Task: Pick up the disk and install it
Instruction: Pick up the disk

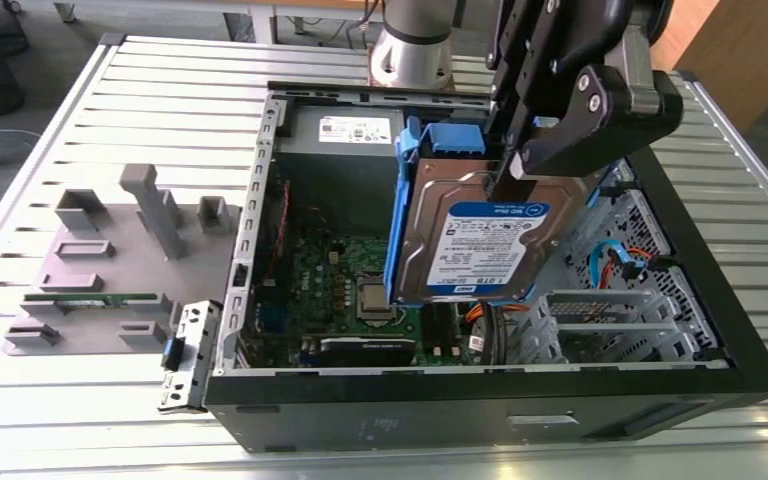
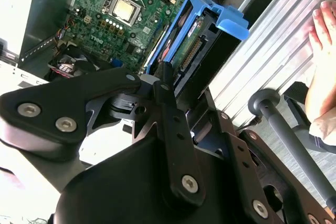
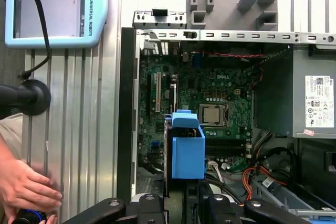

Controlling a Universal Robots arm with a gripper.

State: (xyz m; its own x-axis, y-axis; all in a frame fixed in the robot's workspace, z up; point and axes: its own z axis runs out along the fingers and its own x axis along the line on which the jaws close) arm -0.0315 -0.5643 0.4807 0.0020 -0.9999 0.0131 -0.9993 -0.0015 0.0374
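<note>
Gripper: the black gripper (image 1: 507, 186) reaches in from the upper right of the frame in the exterior view, and its jaws are squeezed tight on the top edge of the disk
Disk: the disk (image 1: 484, 245) hangs tilted in the middle of the frame, over the open computer case (image 1: 491, 400), with its white and blue label facing the exterior camera and blue plastic on its side
Disk in the wrist views: the blue plastic part (image 3: 187, 150) sticks out past the gripper, above the green board (image 3: 210, 93)
Low end of the disk: I cannot tell if it touches anything inside the case
Grey box: a grey box with a white sticker (image 1: 344, 130) sits at the far end of the case, to the left of the disk in the frame
Grey stand: a grey stand (image 1: 104, 270) lies on the metal table (image 1: 91, 420) at the exterior view's left
Hand: a person's hand (image 3: 26, 187) rests on the table beside the case
</note>
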